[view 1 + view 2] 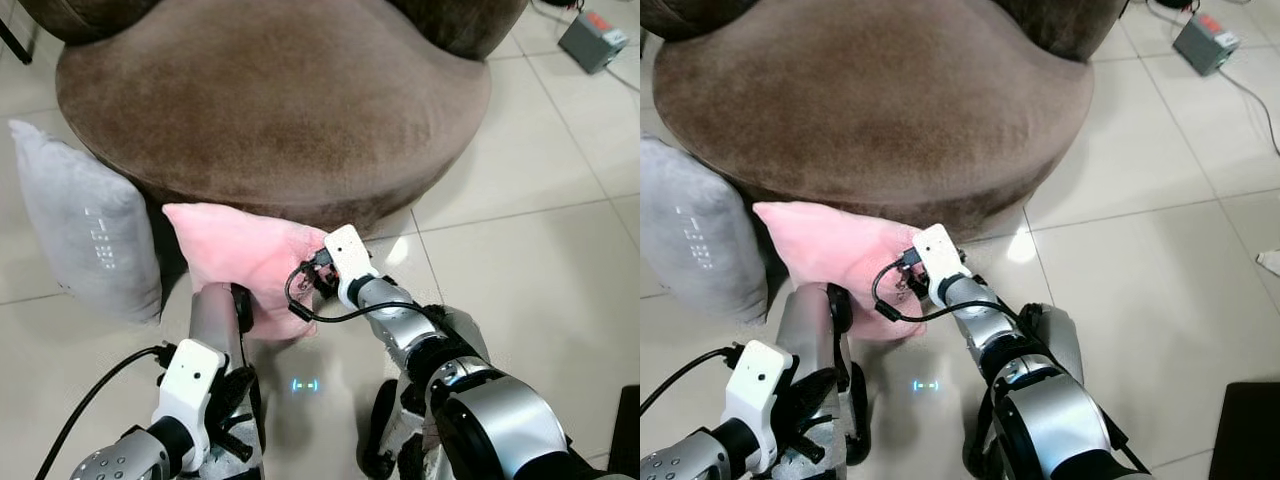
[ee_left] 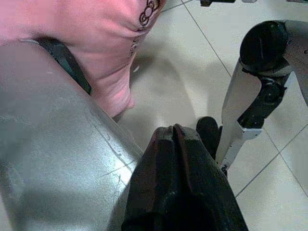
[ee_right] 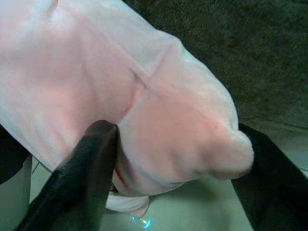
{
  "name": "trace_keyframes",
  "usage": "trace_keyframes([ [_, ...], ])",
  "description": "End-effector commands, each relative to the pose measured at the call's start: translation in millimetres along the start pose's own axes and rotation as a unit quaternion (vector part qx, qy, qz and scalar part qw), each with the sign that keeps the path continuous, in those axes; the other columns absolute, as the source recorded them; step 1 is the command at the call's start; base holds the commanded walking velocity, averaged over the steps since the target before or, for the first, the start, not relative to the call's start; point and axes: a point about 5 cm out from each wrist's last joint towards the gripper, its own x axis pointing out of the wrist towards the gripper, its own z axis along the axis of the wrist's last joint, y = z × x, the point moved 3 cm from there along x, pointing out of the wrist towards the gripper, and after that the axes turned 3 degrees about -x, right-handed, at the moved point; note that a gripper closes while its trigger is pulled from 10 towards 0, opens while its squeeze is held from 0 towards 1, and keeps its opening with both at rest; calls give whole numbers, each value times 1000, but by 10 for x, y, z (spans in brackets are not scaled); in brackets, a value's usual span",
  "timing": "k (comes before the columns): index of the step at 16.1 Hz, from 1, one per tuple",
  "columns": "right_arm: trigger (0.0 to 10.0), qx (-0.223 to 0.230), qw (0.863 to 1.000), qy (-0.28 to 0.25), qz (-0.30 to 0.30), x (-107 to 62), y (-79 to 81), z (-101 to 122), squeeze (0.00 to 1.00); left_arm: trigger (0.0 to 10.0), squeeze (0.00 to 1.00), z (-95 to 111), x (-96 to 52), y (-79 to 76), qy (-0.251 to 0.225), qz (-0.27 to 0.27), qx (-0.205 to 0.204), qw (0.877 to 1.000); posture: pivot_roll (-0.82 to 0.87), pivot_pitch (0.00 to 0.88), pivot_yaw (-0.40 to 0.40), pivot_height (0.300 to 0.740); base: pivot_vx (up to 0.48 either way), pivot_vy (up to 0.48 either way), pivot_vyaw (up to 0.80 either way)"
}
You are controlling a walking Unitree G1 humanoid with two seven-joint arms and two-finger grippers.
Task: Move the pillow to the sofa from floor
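A grey fabric cushion (image 1: pixel 85 235) leans against the left flank of the round brown suede sofa (image 1: pixel 275 95), well to the left of both arms. The left gripper (image 2: pixel 179 159) hangs low beside the robot's body with its two black fingers pressed together, holding nothing; the soft pink pillow (image 1: pixel 245 260) lies just ahead of that arm, touching the robot's silver leg. Further right, the right gripper (image 3: pixel 175 154) pinches a bulging corner of the pink pillow, one black finger on each side of the fabric fold. The pillow sits at the foot of the sofa's front edge, directly beyond this gripper. Far right and away from it, a small grey box (image 1: pixel 594 38) rests on the pale tiled floor (image 1: pixel 530 230).
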Motion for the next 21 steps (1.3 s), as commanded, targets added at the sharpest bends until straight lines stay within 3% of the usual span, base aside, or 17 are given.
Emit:
trace_keyframes([
  [1,0,5,1000,24,1,-35,55,-154,0,10000,0,-28,-46,-15,8,0,-4,1000,386,390,-48,468,0,0,0],
  [21,0,27,999,14,-30,-52,-60,-144,0,10000,0,28,114,8,-7,-3,5,1000,355,356,-49,468,0,0,0],
])
